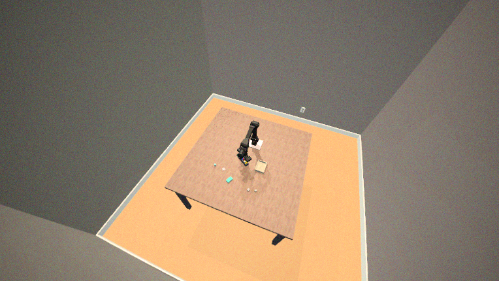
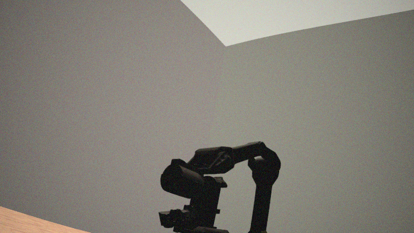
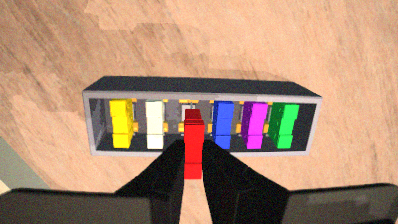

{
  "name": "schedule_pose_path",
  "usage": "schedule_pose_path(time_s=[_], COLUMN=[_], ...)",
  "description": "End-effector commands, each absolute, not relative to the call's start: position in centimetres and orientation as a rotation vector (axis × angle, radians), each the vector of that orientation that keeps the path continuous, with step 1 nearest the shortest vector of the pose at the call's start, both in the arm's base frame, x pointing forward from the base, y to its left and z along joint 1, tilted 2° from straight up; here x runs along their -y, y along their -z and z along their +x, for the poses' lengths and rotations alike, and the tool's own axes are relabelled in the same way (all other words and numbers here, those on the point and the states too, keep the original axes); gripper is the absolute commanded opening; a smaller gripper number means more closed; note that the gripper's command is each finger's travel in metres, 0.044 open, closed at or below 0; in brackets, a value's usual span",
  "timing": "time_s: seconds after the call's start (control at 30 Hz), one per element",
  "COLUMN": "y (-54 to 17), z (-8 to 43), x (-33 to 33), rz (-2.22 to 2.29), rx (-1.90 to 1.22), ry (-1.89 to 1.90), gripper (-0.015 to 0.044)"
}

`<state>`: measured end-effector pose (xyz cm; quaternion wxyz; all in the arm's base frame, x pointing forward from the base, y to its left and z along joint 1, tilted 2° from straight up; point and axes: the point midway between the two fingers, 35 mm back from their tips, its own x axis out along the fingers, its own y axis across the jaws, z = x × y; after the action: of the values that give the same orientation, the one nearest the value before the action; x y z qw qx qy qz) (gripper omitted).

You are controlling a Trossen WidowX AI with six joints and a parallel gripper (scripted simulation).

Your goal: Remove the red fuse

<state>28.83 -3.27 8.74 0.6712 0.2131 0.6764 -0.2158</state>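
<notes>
Gripper (image 3: 194, 159): pinching red fuse (image 3: 193, 142), raised partly above its slot in fuse block (image 3: 200, 86). Left: yellow fuse (image 3: 121, 123), white fuse (image 3: 155, 124); right: blue fuse (image 3: 223, 124). Step: extraction. Next, judged: straight lift clear, then carry to tray (image 1: 260, 166) on surface (image 1: 279, 181).

Block (image 3: 200, 85) sits on the table (image 1: 279, 195), directly below the gripper (image 3: 193, 165). Six slots in a row. Held fuse (image 3: 193, 142) is between the gripper's fingers, over the third slot from the left in wrist view, two fuses to its left, three to its right. Top view: tray (image 1: 260, 166) just right of the block, well apart from the small bits nearer the front edge.
</notes>
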Motion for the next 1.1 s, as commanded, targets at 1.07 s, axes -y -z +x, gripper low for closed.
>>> schedule_pose_path(time_s=[1.07], y=[-11.9], z=[29.0], x=[2.9], rz=[0.483], rx=[-1.52], ry=[0.484], gripper=[0.0])
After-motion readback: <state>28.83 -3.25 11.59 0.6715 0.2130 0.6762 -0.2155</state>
